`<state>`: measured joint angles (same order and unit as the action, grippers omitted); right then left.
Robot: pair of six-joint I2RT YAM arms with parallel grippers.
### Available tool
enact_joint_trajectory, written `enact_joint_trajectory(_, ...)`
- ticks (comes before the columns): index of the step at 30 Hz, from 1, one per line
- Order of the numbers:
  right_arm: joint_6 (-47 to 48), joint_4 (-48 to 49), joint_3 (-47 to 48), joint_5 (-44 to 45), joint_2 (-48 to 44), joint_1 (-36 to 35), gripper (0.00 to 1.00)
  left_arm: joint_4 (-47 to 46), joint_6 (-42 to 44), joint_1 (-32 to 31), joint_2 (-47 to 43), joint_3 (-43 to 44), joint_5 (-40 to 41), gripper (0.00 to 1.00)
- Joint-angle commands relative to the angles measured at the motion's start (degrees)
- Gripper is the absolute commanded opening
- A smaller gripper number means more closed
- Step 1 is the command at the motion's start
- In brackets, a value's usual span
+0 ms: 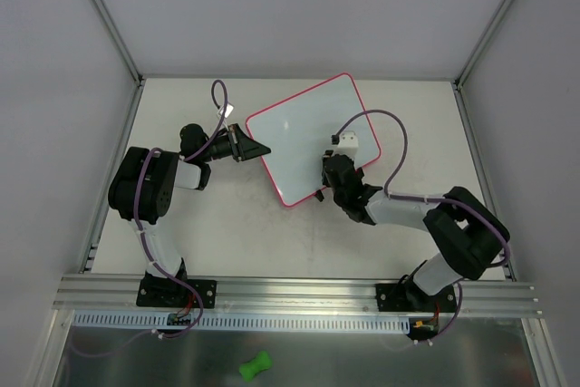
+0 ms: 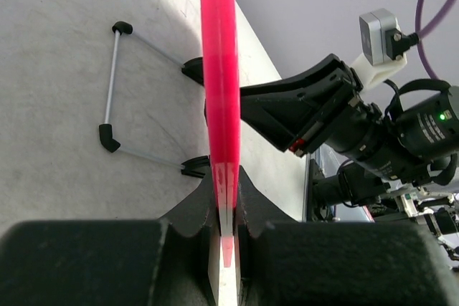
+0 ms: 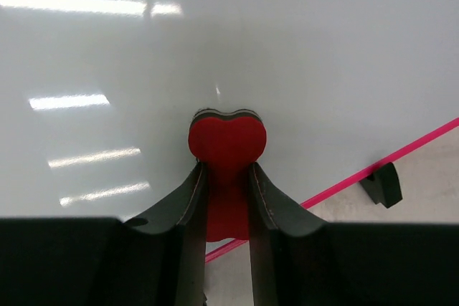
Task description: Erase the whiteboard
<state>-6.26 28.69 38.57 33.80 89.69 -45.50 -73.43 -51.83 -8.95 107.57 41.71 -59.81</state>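
Observation:
The whiteboard (image 1: 308, 133), white with a pink rim, lies at an angle in the middle of the table, and its face shows no marks. My left gripper (image 1: 256, 149) is shut on its left edge; in the left wrist view the pink rim (image 2: 219, 69) runs edge-on between the jaws of the left gripper (image 2: 226, 180). My right gripper (image 1: 332, 172) is over the board's near right part, shut on a red eraser (image 3: 227, 140) whose end presses on the white face of the board (image 3: 301, 41). The right gripper (image 3: 227, 171) holds the eraser by its waist.
A thin wire stand with black feet (image 2: 109, 84) shows under the board, over the table surface (image 1: 236, 233). A black foot (image 3: 382, 184) sits just beyond the pink rim (image 3: 401, 152). A green bone-shaped object (image 1: 256, 366) lies below the aluminium rail (image 1: 299, 292), off the table.

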Motion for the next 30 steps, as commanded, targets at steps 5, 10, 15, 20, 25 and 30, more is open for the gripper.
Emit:
enact_joint_trajectory(5,1.77,-8.11,3.88,-2.06,-7.24,2.25,0.00,-21.85,-1.78,-1.07,-0.25,1.35,-6.46,0.00)
enact_joint_trajectory(10,4.24,-18.56,9.50,-5.76,-14.53,2.78,0.00,-21.85,-1.96,-1.16,-0.25,1.35,-6.46,0.00)
enact_joint_trajectory(15,3.80,-34.09,12.50,-11.38,-16.65,4.27,0.00,-21.85,-1.95,-1.07,-0.34,1.26,-6.20,0.00)
enact_joint_trajectory(20,0.03,-41.25,7.76,-16.74,-18.67,4.36,0.00,-21.84,-2.04,-1.07,-0.25,1.35,-6.19,0.00)
enact_joint_trajectory(25,-4.54,-43.01,-2.78,-19.21,-22.18,4.54,0.00,-21.85,-2.13,-0.98,-0.34,1.44,-6.11,0.00)
enact_joint_trajectory(30,-8.41,-42.75,-7.71,-20.97,-23.07,4.54,0.00,-21.76,-2.22,-0.98,0.01,1.70,-6.11,0.00)
